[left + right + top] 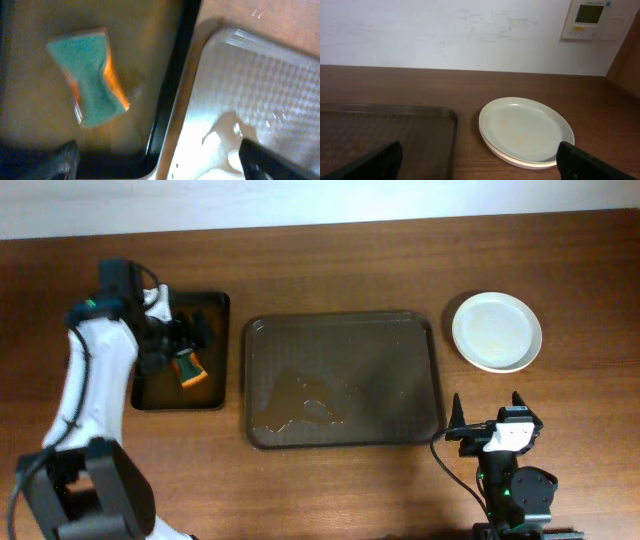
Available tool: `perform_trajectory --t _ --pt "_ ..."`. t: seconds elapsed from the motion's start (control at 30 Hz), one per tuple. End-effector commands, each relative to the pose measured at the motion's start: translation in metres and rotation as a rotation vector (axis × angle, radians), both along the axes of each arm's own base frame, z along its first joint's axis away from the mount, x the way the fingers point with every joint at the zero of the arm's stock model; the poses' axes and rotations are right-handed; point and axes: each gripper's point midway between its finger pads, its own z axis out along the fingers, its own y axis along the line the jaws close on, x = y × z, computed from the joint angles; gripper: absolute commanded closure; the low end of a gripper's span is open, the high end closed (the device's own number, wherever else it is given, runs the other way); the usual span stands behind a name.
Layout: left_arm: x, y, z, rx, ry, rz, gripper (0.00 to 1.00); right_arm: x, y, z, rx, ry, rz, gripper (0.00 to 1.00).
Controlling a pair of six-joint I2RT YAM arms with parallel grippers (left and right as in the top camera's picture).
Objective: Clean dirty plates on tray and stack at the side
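The white plates sit stacked on the table to the right of the large dark brown tray; the stack also shows in the right wrist view and looks wiped plain. The tray holds no plates, only a wet smear. My left gripper is open over the small black tray, above a green-and-orange sponge lying in it. My right gripper is open and empty near the front edge, facing the plates.
The small black tray lies just left of the brown tray, a narrow strip of table between them. A wall runs along the table's far edge, with a control panel at the right.
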Motion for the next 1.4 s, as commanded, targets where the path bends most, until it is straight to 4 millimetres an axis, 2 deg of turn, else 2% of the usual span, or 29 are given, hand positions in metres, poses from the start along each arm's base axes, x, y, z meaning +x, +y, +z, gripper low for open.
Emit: perform_trajectory --t 0.0,0.1,0.2,0.27,0.37,0.43,0.5,0.6,0.7,1.0,1.13,1.2,1.37 --pt "-0.018 -0.016 0.006 0.135 -0.19 -0.062 0.0 0.0 0.0 -0.003 -0.003 0.002 -0.002 0.02" --pt "-0.037 -0.023 0.002 0.157 -0.355 -0.071 0.0 0.0 0.0 -0.003 -0.003 0.002 -0.002 0.02" --pt "-0.073 -0.011 -0.006 0.198 -0.441 -0.028 0.0 0.0 0.0 -0.003 -0.003 0.002 -0.002 0.02" --pt "-0.107 -0.008 -0.015 0.207 -0.476 -0.019 0.0 0.0 0.0 -0.003 -0.003 0.002 -0.002 0.02" --pt "-0.131 -0.007 -0.011 0.213 -0.582 -0.004 0.0 0.0 0.0 -0.003 -0.003 0.002 -0.002 0.02" --pt "-0.137 0.002 0.0 0.256 -0.667 0.037 0.0 0.0 0.0 -0.003 -0.003 0.002 -0.002 0.02" --pt "-0.141 0.002 0.008 0.255 -0.756 0.05 0.0 0.0 0.0 -0.003 -0.003 0.002 -0.002 0.02" --pt "-0.137 -0.001 0.008 0.239 -0.854 0.049 0.0 0.0 0.0 -0.003 -0.003 0.002 -0.002 0.02" --pt "-0.136 -0.01 0.016 0.275 -0.97 -0.052 0.0 0.0 0.0 -0.003 -0.003 0.002 -0.002 0.02" --pt "-0.139 -0.008 0.028 0.292 -1.176 -0.018 0.0 0.0 0.0 -0.003 -0.003 0.002 -0.002 0.02" --pt "-0.141 -0.004 0.038 0.307 -1.215 0.006 0.0 0.0 0.0 -0.003 -0.003 0.002 -0.002 0.02" --pt "-0.144 0.003 0.026 0.336 -1.163 0.034 0.0 0.0 0.0 -0.003 -0.003 0.002 -0.002 0.02" --pt "-0.146 0.003 0.032 0.388 -1.196 -0.006 0.0 0.0 0.0 -0.003 -0.003 0.002 -0.002 0.01"
